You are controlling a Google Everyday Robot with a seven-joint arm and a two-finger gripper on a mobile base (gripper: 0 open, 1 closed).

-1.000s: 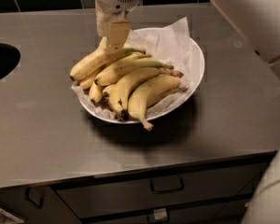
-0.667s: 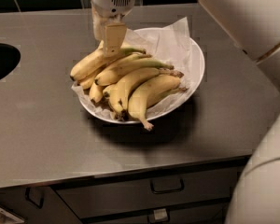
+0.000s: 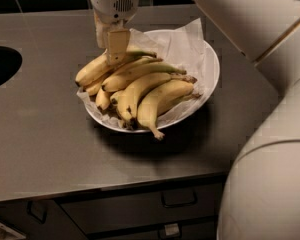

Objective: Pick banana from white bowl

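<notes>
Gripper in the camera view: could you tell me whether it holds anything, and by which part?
It cannot be told: the gripper is down at the middle of the rearmost banana, which lies unlifted in the white bowl.

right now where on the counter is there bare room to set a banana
Bare counter lies left of the white bowl, up to the dark round opening, and along the front edge. Crowded: the bowl itself, bananas piled, gripper low over their back-left.
</notes>
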